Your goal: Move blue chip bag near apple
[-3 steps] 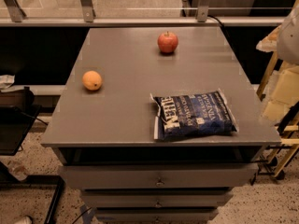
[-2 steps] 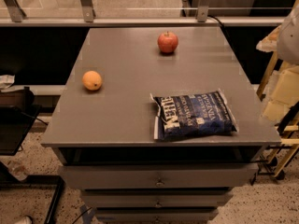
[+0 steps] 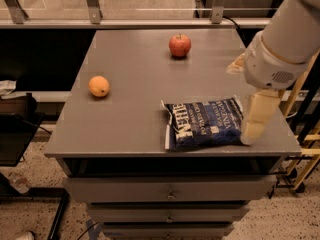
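Observation:
The blue chip bag (image 3: 205, 123) lies flat near the front right of the grey table (image 3: 135, 109), its white lettering facing up. The red apple (image 3: 180, 45) stands at the back of the table, well apart from the bag. My gripper (image 3: 253, 124) hangs from the white arm (image 3: 285, 44) on the right, low over the table at the bag's right end. I cannot tell whether it touches the bag.
An orange citrus fruit (image 3: 99, 86) sits on the left side of the table. Drawers (image 3: 170, 191) are below the front edge. A glass railing (image 3: 92, 4) runs behind the table. A yellow frame (image 3: 305, 134) stands to the right.
My arm has swung in from the right edge and now reaches over the table to the bag's right end. The bag, apple and citrus fruit have not moved.

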`<move>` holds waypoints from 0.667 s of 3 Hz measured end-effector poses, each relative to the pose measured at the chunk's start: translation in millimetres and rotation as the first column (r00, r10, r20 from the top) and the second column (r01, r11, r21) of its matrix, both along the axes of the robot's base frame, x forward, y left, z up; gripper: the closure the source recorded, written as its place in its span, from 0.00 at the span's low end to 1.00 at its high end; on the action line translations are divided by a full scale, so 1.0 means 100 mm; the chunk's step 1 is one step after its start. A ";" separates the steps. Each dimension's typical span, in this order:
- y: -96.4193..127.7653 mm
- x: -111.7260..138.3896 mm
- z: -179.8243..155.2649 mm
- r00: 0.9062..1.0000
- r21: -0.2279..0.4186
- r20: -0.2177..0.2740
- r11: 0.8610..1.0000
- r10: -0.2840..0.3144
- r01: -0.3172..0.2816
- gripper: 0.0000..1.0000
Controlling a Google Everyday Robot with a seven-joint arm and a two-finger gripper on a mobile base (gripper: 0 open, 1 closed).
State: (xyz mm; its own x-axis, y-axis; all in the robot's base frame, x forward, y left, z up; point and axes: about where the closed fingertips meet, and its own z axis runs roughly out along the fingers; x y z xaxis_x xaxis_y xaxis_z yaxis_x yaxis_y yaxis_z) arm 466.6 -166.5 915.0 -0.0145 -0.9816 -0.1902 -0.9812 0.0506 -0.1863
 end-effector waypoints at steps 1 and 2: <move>0.36 0.14 -0.36 0.993 0.026 -0.055 0.994 0.105 -0.104 0.00; 0.56 0.19 -0.63 0.980 0.050 -0.106 0.986 0.166 -0.161 0.19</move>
State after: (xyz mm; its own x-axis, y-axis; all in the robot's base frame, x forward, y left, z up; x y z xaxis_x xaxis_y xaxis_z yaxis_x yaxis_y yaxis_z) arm 485.8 -110.8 852.1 0.1229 -0.9639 -0.2361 -0.9911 -0.1071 -0.0784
